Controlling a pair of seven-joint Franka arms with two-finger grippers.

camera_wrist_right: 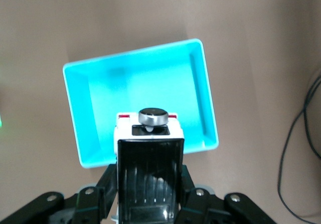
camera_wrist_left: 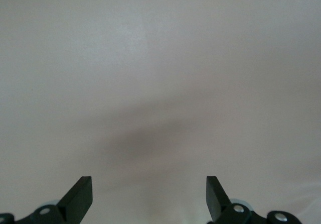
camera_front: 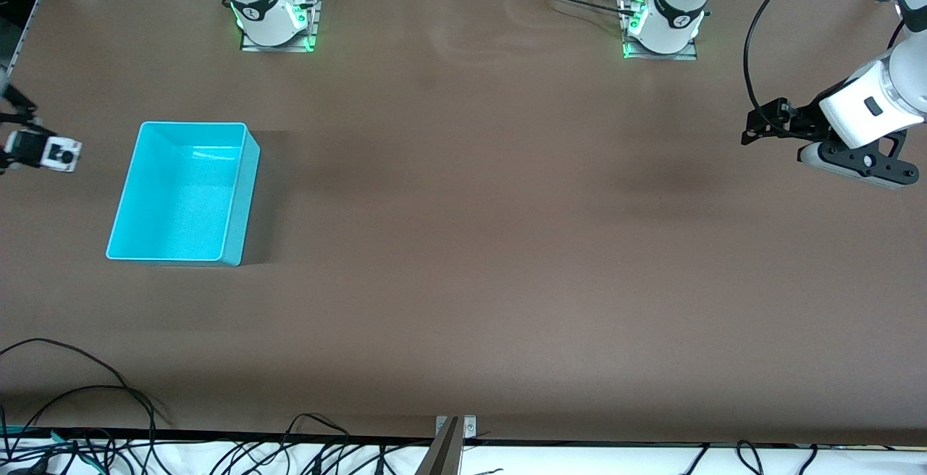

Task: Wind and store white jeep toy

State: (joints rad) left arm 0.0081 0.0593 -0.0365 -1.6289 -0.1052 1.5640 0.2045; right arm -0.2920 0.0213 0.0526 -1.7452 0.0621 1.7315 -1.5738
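The white jeep toy (camera_front: 56,153) is up in the air at the right arm's end of the table, beside the turquoise bin (camera_front: 242,200). My right gripper (camera_front: 18,148) is shut on it. In the right wrist view the toy's black roof (camera_wrist_right: 150,158) sits between that gripper's fingers (camera_wrist_right: 108,176), its white end and silver knob (camera_wrist_right: 153,116) pointing toward the empty bin (camera_wrist_right: 206,98) below. My left gripper (camera_front: 757,126) waits over bare table at the left arm's end. It is open (camera_wrist_left: 149,184), with nothing between its fingers.
Loose black cables (camera_front: 108,388) lie along the table edge nearest the front camera. One cable (camera_wrist_right: 296,148) runs on the table a little way from the bin. The two arm bases (camera_front: 271,15) stand along the edge farthest from that camera.
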